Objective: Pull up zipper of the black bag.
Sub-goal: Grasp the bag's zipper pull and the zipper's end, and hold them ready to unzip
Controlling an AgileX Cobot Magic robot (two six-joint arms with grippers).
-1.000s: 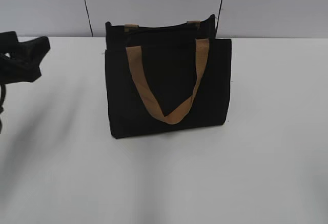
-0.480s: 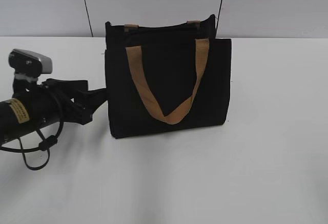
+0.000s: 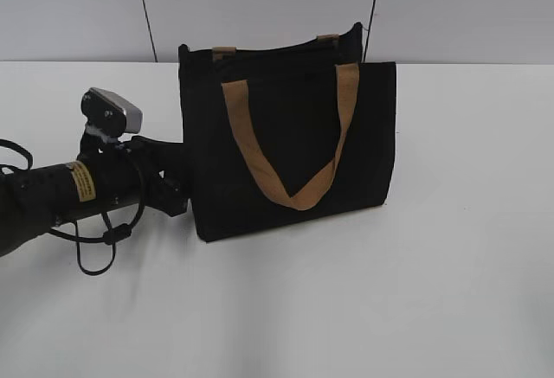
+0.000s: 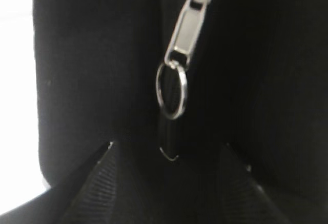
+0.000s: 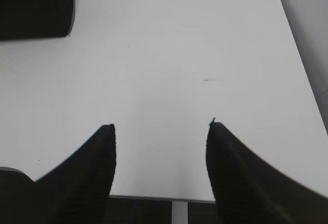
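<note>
The black bag point(image 3: 294, 149) stands upright on the white table, one tan strap handle point(image 3: 290, 149) hanging down its front. My left gripper point(image 3: 179, 183) is against the bag's left side. In the left wrist view it point(image 4: 166, 149) is open, its fingers point(image 4: 97, 188) wide apart against the black fabric. The zipper point(image 4: 187, 29) is a silvery pull tab with a metal ring point(image 4: 171, 90) and a black strip that hangs between the fingers. I cannot tell if the fingers touch it. My right gripper point(image 5: 161, 129) is open and empty above the bare table.
The white table point(image 3: 433, 291) stretches to the front and right of the bag. A corner of the bag point(image 5: 36, 6) shows at the top left of the right wrist view. A grey panelled wall point(image 3: 260, 6) stands behind the table.
My left arm has come in from the left edge to the bag's left side. The bag has shifted slightly to the right.
</note>
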